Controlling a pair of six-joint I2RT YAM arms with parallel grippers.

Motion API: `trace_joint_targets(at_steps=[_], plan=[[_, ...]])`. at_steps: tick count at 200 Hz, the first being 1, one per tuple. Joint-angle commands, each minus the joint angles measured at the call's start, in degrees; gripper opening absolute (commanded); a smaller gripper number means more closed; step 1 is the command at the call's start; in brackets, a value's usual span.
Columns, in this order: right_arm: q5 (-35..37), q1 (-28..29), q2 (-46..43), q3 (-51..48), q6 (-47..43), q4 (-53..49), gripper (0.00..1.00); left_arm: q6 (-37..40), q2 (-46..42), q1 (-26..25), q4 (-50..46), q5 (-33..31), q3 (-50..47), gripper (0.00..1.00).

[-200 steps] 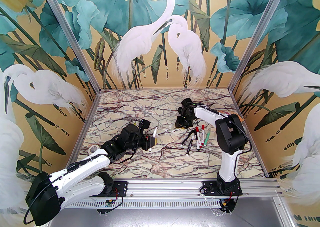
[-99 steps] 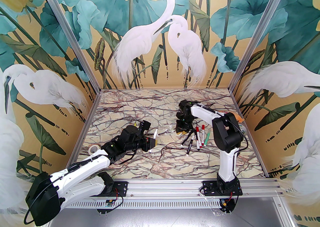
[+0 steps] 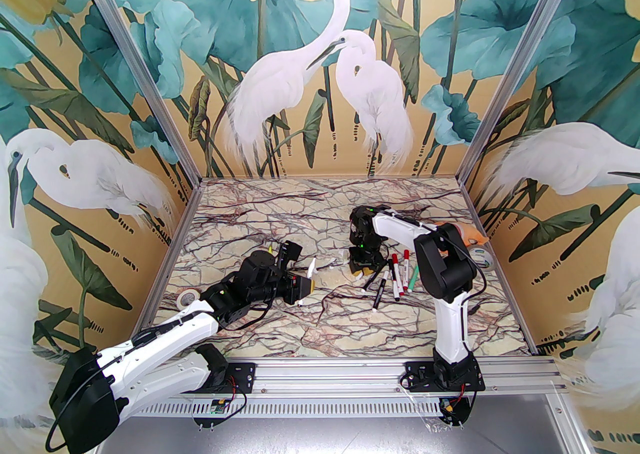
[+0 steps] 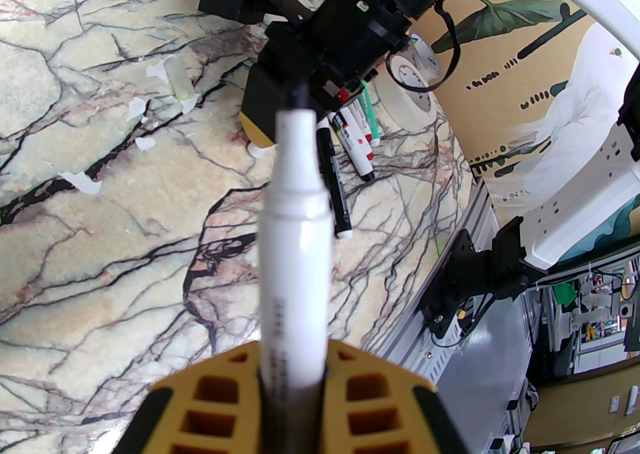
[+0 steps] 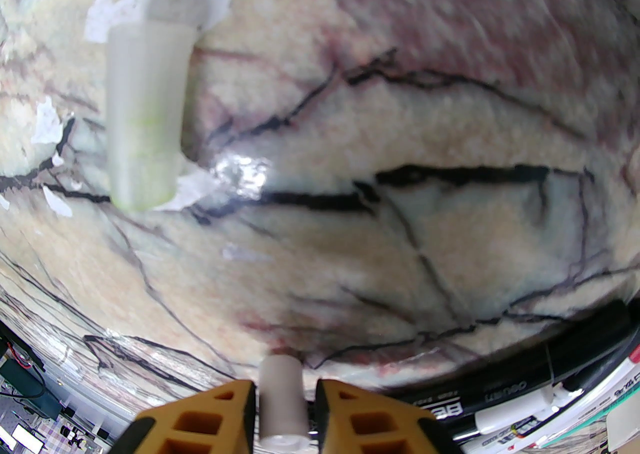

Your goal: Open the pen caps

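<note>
The step in hand looks like the setting-down of a pulled cap. The left gripper (image 4: 292, 372) is clenched on a white pen barrel (image 4: 295, 221), held well to the left of the marker pile (image 3: 395, 282). The barrel's black tip (image 4: 300, 96) is bare and points toward the pile. The right gripper (image 3: 361, 269) hangs low at the pile's left edge, its fingers aimed down at the table (image 3: 300, 221). Between them sits a white cap (image 5: 281, 392). A thin dark slit runs along 1 side of it, so it cannot be told whether the cap is gripped or already let go. A 2nd loose cap (image 5: 145, 116), pale and greenish, lies flat just left of the pile, beyond the right gripper.

In the pile, 2 red caps (image 3: 395, 258) sit on their pens, so the task seems only partly done. The next move probably calls for leaving the white cap clear of the pile and lifting straight off it. The bare pen can then be laid apart from the capped ones. The markers in the pile lie touching and crossed, so an outer one is likely the easiest to take next: 1 gripper on the barrel, the other on the cap alone, pulling along the pen's axis
</note>
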Motion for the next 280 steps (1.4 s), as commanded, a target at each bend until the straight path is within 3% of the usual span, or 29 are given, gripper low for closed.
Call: trace_joint_targets(at_steps=[1,75,128,162,221,280], plan=[[2.0,0.4,0.4,1.4,1.0,0.2,0.30,1.2,-1.2,0.4,-0.7,1.3,0.3,0.09],[2.6,1.8,-4.6,-1.0,1.9,1.6,0.36,0.9,-1.4,0.5,-0.8,1.2,-0.1,0.09],[8.4,5.0,-10.4,-8.4,6.0,6.6,0.35,0.5,-2.5,0.5,-0.8,1.1,-0.7,0.09],[6.6,7.8,-12.7,-11.5,9.0,10.5,0.33,0.2,-3.4,0.5,-1.3,0.9,-0.7,0.09],[5.6,9.3,-13.6,-15.4,12.6,15.7,0.34,0.1,-3.3,0.5,-1.3,1.1,-0.9,0.09],[9.4,9.3,-14.8,-18.1,14.5,15.5,0.36,0.0,-3.3,0.5,-1.2,1.1,-1.4,0.09]])
